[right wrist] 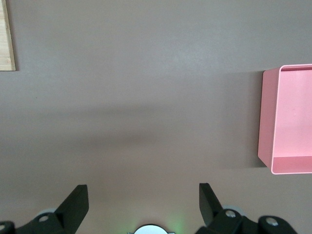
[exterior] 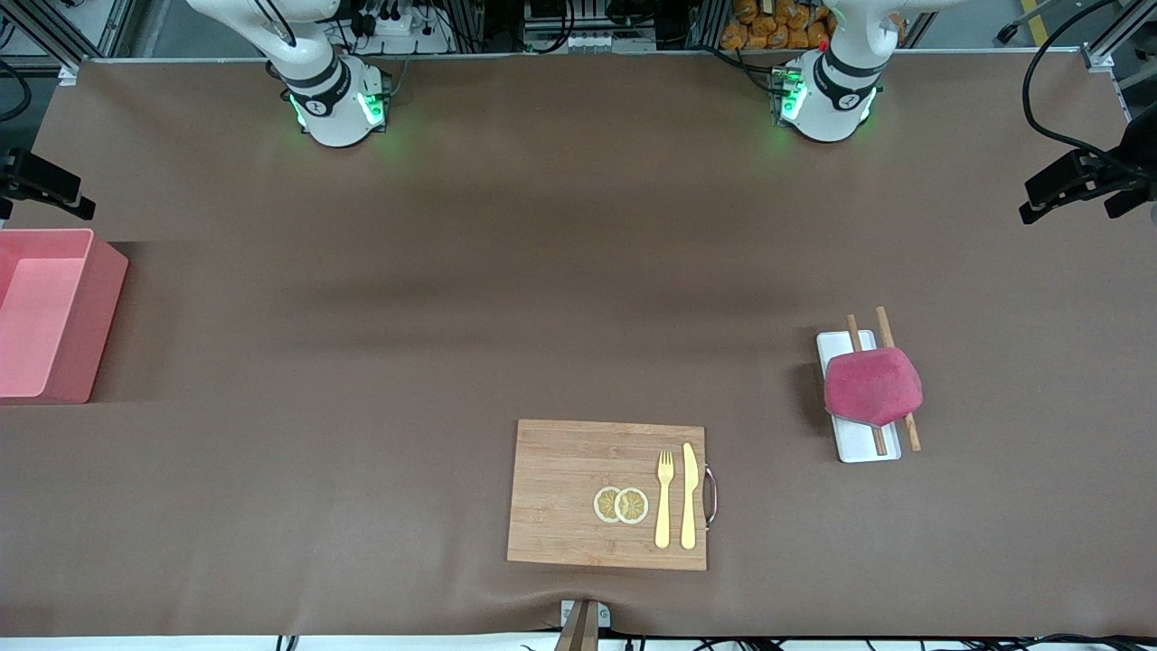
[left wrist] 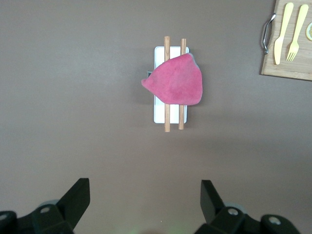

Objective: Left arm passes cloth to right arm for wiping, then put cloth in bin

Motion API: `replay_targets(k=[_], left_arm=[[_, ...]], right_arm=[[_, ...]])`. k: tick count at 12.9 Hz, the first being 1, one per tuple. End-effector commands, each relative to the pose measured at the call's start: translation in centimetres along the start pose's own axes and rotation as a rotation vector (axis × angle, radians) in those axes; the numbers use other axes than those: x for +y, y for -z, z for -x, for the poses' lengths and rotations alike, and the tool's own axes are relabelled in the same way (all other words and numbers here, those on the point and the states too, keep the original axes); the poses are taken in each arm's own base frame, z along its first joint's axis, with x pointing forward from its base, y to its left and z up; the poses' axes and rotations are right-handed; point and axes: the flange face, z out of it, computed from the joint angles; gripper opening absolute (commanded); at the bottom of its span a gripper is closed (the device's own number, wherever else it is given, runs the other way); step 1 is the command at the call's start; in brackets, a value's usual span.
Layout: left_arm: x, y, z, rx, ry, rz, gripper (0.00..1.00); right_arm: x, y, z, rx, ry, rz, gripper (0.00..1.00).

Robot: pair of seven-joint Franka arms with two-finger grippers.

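The crimson cloth (exterior: 872, 387) lies bunched on a narrow white tray (exterior: 854, 448), over two wooden chopsticks (exterior: 911, 432), toward the left arm's end of the table. The left wrist view shows the cloth (left wrist: 175, 80) well ahead of my left gripper (left wrist: 145, 200), which is open, empty and high over bare table. The pink bin (exterior: 95, 325) stands at the right arm's end of the table. It also shows in the right wrist view (right wrist: 265, 117). My right gripper (right wrist: 144, 200) is open, empty and high over bare table. Both hands show in the front view.
A wooden cutting board (exterior: 560, 488) lies near the front edge, mid-table. It carries a yellow fork (exterior: 664, 511), a yellow knife (exterior: 689, 497) and two lemon slices (exterior: 621, 504). The board also shows in the left wrist view (left wrist: 292, 68).
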Motion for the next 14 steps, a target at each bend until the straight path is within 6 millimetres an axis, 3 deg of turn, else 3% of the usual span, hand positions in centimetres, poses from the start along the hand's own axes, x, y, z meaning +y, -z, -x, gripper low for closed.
replay_targets(k=[1, 6, 9, 14], left_arm=[[0.2, 1.3, 0.7, 0.009, 0.01, 0.008, 1.0], [-0.3, 0.4, -0.6, -0.003, 0.006, 0.006, 1.0], [-0.3, -3.8, -3.4, -0.045, 0.007, 0.009, 1.0], [1.0, -13.9, -9.4, -0.068, 0.017, 0.02, 1.0]], right_arm=[[-0.1, 0.3, 0.1, 0.0, -0.003, -0.011, 1.0], [-0.1, 0.2, 0.1, -0.001, -0.004, -0.011, 1.0], [-0.3, 0.2, 0.1, -0.003, -0.001, -0.011, 1.0], [-0.4, -0.2, -0.2, -0.009, 0.001, -0.009, 1.0]])
